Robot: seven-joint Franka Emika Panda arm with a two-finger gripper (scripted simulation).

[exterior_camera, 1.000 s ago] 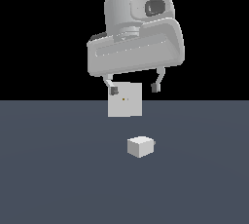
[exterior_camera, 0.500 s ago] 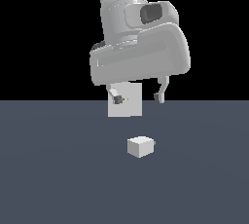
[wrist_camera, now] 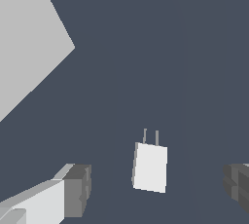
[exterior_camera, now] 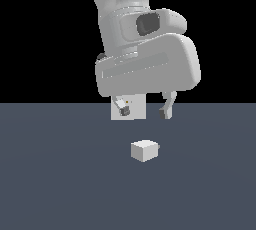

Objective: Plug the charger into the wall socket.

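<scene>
Hovering wide-open end effector (exterior_camera: 143, 110) above charger (exterior_camera: 145, 150)

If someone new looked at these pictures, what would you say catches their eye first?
Most striking is the big pale robot arm filling the upper exterior view, its open hand hanging above the dark floor. Below it the small white charger lies alone, two thin prongs showing in the wrist view. Behind the hand stands the light-grey wall socket, partly hidden.

Flat, even light with no cast shadows or glare. The charger (exterior_camera: 145, 150) shows a brighter top and duller sides. Behind it the backdrop is pure black. Edges are sharp, slightly jagged, undistorted.
</scene>
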